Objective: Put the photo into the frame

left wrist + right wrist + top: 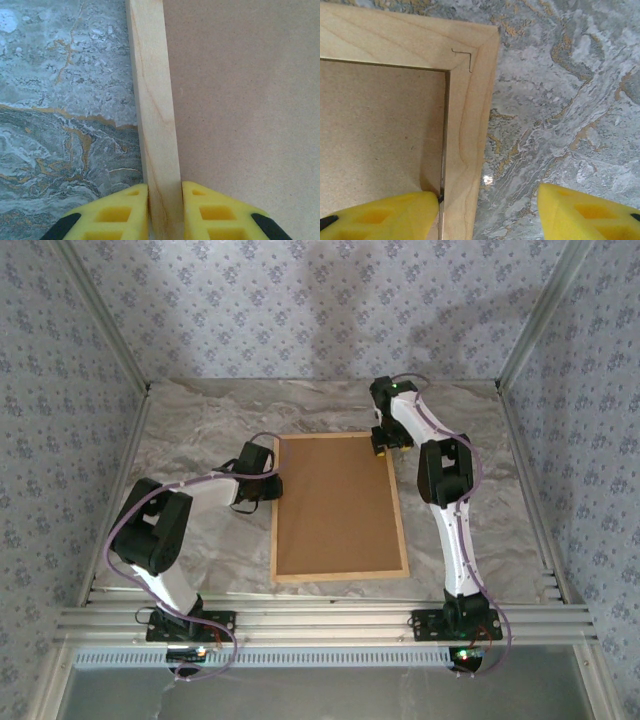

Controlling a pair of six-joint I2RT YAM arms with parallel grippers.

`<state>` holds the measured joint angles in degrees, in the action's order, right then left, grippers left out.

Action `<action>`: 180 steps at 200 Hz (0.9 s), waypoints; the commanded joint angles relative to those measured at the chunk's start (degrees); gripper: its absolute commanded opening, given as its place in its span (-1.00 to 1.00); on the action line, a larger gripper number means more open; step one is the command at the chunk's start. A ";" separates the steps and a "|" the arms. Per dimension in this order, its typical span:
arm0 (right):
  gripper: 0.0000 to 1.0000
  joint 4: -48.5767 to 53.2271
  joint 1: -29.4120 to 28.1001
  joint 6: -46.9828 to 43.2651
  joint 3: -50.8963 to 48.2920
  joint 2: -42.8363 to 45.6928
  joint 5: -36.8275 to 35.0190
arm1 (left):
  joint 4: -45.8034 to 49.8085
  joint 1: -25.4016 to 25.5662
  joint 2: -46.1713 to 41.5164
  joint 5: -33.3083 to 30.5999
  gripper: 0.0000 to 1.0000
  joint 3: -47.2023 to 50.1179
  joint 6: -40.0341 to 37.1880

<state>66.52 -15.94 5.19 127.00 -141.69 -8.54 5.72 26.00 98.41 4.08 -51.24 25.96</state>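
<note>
The frame (340, 574) is lying flat on the marble-patterned counter (200, 430), centred between the two arms, with its long sides running away from the arm bases. A plain brown backing board (338, 505) is sitting inside the frame and covering its whole opening. The left gripper (270, 478) is reaching in from the left a little beyond the middle of the frame's left rail; in the left wrist view its jaws are pinching that rail (156, 125) between the yellow fingers (120, 215), one on the counter side and one over the board. The right gripper (385, 445) is hanging over the frame's far right corner. In the right wrist view its jaws are standing spread and holding nothing: one finger (380, 215) is resting at the board's edge against the rail's inner side, and the other (585, 210) is hovering over bare counter outside the frame. Wallpapered panels (300, 310) are enclosing the counter on three sides.
</note>
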 commanded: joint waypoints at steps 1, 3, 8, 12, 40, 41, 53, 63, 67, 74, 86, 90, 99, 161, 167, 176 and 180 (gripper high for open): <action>0.23 -0.95 -2.25 1.49 -3.07 -4.45 7.39 | 5.18 -0.02 3.89 0.49 -0.58 1.50 -1.83; 0.23 -1.00 -2.25 1.49 -3.07 -4.40 7.39 | 5.18 -0.10 3.89 0.49 -0.58 1.54 -1.80; 0.23 -1.13 -2.25 1.57 -3.07 -4.39 7.31 | 5.16 -0.03 3.89 0.49 -0.58 1.51 -1.79; 0.23 -1.27 -2.22 1.65 -3.08 -4.41 7.35 | 5.19 -0.07 3.83 0.50 -0.58 1.50 -1.79; 0.23 -2.90 -1.82 2.39 -4.13 -3.94 10.50 | 5.20 -0.12 3.81 0.45 -0.57 1.60 -1.87; 0.23 -3.03 -1.77 2.42 -4.22 -3.90 10.62 | 5.24 -0.09 3.81 0.47 -0.57 1.59 -1.87; 0.23 -4.71 -1.19 2.75 -6.03 -2.83 12.37 | 5.27 -0.07 3.81 0.48 -0.57 1.66 -1.88; 0.23 -5.91 -0.65 2.98 -7.43 -2.02 13.90 | 5.24 -0.07 3.81 0.45 -0.57 1.57 -1.87; 0.23 -6.41 -0.30 3.05 -7.91 -1.66 14.64 | 5.27 -0.07 3.88 0.44 -0.57 1.57 -1.87; 0.23 -7.11 0.01 3.02 -8.61 -1.06 15.73 | 5.27 -0.08 3.83 0.49 -0.58 1.50 -1.87; 0.23 -8.56 0.30 2.90 -9.79 0.31 17.10 | 5.20 -0.12 3.98 0.49 -0.57 1.41 -1.90; 0.23 -9.22 0.45 2.92 -10.36 0.93 17.91 | 5.18 -0.07 3.99 0.55 -0.58 1.41 -1.87; 0.23 -11.14 1.02 3.51 -11.74 2.20 20.47 | 5.03 -0.07 4.05 0.50 -0.57 1.33 -1.83; 0.26 -16.76 3.94 4.38 -17.37 14.39 19.12 | 5.18 -0.34 4.33 -0.20 -0.58 0.81 -1.52; 0.27 -17.17 4.14 4.52 -18.29 15.95 18.35 | 5.24 -0.33 4.42 -0.29 -0.57 0.75 -1.52; 0.27 -17.47 4.42 4.57 -19.96 18.09 16.27 | 5.36 -0.33 4.47 -0.34 -0.57 0.67 -1.45; 0.27 -17.34 4.51 4.48 -20.68 18.97 15.09 | 5.40 -0.33 4.51 -0.39 -0.58 0.55 -1.43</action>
<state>51.27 -12.03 8.58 109.03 -130.47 8.40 5.87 25.82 98.80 4.47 -51.77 25.98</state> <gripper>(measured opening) 0.632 0.215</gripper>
